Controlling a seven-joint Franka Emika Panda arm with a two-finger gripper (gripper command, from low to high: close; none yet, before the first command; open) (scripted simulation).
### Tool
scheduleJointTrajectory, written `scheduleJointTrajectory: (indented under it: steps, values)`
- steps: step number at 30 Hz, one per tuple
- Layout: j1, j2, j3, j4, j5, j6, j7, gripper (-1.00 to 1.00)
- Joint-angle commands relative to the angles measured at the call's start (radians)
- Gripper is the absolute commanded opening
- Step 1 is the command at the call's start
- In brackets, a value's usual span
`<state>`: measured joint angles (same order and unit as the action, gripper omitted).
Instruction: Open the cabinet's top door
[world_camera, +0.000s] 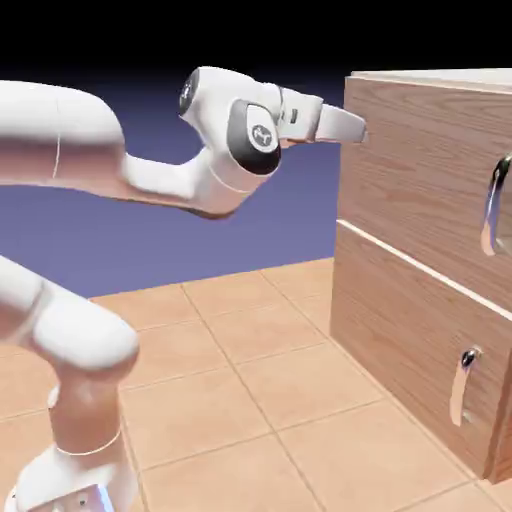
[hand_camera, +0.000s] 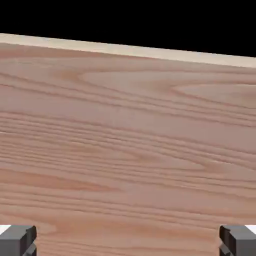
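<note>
At the hand view's bottom corners the gripper (hand_camera: 128, 242) shows its fingers (hand_camera: 17, 239) spread wide, released. Wood grain fills the frame beyond. In the exterior view the gripper (world_camera: 355, 128) sits just beside the cabinet's (world_camera: 400, 330) upper left edge; the door (world_camera: 420, 170) is shut, its handle (world_camera: 493, 205) at right.

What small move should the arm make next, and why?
Probably shift the claw sideways along the top door toward its handle. The claw is open near the door's upper left corner, and the hand view shows only wood between the fingers, no handle yet.
</note>
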<state>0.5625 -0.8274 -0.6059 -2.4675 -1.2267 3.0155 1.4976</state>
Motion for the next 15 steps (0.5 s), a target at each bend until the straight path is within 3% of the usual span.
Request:
scheduleJointTrajectory:
  steps: [1,15]
  values:
    - [0.020,-0.009,-0.022,0.012,-0.044,-0.001,0.027,1.00]
    - [0.293,-0.137,-0.322,0.182,-0.652,-0.011,0.402,1.00]
